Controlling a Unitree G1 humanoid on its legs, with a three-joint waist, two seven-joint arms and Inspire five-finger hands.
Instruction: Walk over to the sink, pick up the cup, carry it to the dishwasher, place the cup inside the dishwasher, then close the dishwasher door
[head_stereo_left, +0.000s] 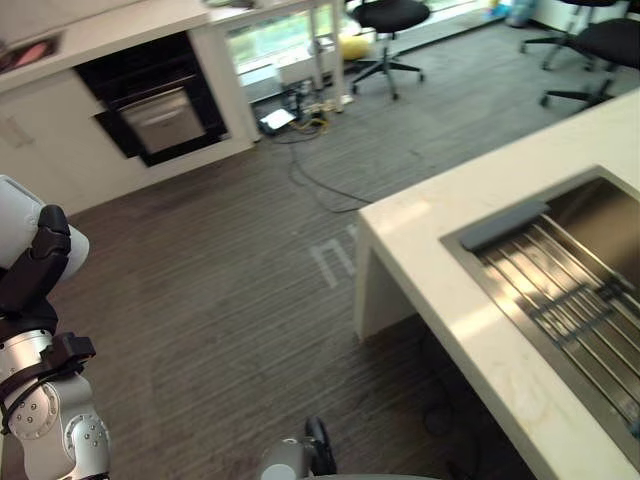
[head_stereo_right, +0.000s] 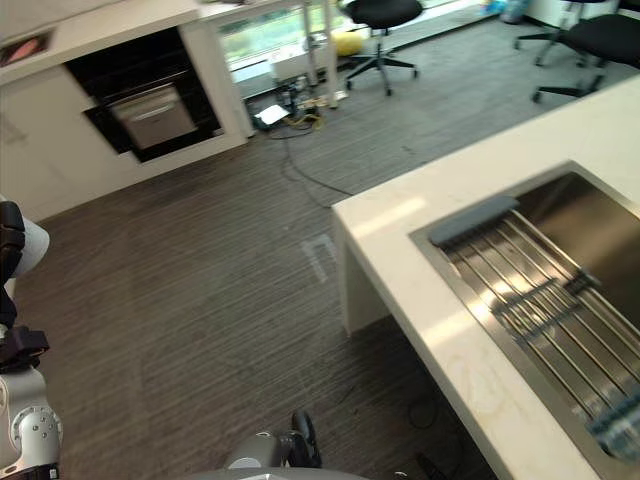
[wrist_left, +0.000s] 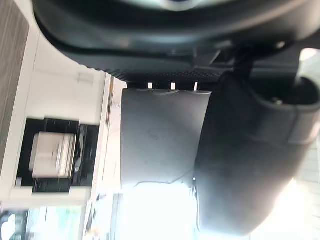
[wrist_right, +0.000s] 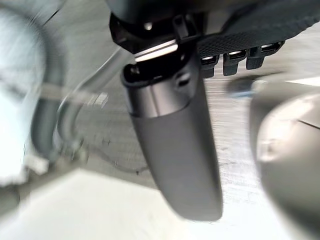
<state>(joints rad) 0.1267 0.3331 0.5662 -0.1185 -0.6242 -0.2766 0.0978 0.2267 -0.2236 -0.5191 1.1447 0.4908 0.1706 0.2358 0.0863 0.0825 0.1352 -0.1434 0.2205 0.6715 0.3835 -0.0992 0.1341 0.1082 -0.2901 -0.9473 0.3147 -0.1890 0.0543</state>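
A pale cup (wrist_left: 160, 135) is grasped in the left hand (head_stereo_left: 35, 265), the dark fingers and thumb being curled round it, at 8 o'clock in the left eye view. The sink (head_stereo_left: 600, 215), set in a white counter (head_stereo_left: 440, 290), is seen at 4 o'clock, well apart from the cup. The dishwasher (head_stereo_left: 160, 115) is seen at 11 o'clock, across the grey floor (head_stereo_left: 220, 300). Whether the right hand (wrist_right: 175, 150) is released or clenched cannot be told.
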